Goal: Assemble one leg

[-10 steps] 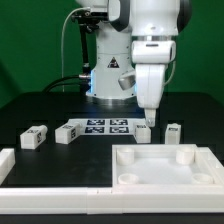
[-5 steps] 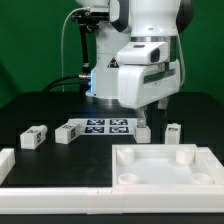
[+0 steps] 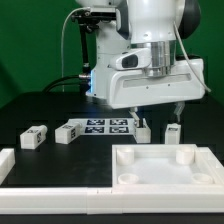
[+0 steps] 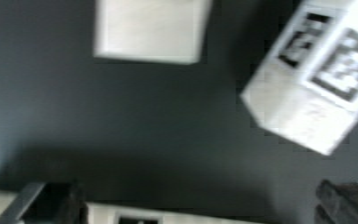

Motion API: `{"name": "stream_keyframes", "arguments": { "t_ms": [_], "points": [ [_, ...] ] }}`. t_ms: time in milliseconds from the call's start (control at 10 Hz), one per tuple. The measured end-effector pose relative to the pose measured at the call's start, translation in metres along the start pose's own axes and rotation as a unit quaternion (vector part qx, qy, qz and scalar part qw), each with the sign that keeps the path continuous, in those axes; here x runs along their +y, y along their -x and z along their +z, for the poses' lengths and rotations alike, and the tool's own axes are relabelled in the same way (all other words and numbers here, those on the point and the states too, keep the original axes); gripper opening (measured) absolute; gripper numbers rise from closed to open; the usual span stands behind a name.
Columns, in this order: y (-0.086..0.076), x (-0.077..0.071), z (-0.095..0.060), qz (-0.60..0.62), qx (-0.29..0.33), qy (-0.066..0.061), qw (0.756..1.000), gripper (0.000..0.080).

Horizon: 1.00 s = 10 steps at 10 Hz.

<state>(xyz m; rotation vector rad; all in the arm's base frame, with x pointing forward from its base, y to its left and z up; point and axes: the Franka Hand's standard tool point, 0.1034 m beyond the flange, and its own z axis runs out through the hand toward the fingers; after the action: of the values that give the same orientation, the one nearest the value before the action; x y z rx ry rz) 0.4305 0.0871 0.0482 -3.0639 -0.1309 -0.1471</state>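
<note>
Four small white tagged legs lie on the dark table in the exterior view: one [image 3: 33, 138] at the left, one [image 3: 68, 132] beside the marker board, one [image 3: 143, 130] under my hand, one [image 3: 173, 131] to its right. My gripper [image 3: 157, 112] hangs just above the third leg, open and empty, with its fingers spread wide. In the wrist view the gripper [image 4: 201, 205] is open, and the white edge of a leg [image 4: 140, 212] lies low between the fingers. Another tagged leg [image 4: 318, 78] lies beyond.
The marker board [image 3: 107, 125] lies flat behind the legs. A large white square panel [image 3: 150, 178] with round corner sockets sits in front of my hand. A white rim [image 3: 15, 163] runs along the exterior view's left and front. A plain white block [image 4: 153, 28] shows in the wrist view.
My hand has turned about its vertical axis, so its broad side now faces the exterior camera, and it has come down slightly. The legs have not moved.
</note>
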Motion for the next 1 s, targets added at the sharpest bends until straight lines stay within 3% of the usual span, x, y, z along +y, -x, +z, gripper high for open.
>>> {"name": "stream_keyframes", "arguments": {
  "t_ms": [400, 700, 800, 1000],
  "points": [
    [0.005, -0.019, 0.003, 0.234, -0.006, -0.012, 0.972, 0.0649],
    [0.008, -0.023, 0.005, 0.214, -0.020, -0.012, 0.977, 0.0649],
    [0.015, -0.024, 0.006, 0.198, -0.060, -0.011, 0.978, 0.0649],
    [0.010, -0.028, 0.002, 0.185, -0.135, -0.019, 0.973, 0.0649]
  ]
}}
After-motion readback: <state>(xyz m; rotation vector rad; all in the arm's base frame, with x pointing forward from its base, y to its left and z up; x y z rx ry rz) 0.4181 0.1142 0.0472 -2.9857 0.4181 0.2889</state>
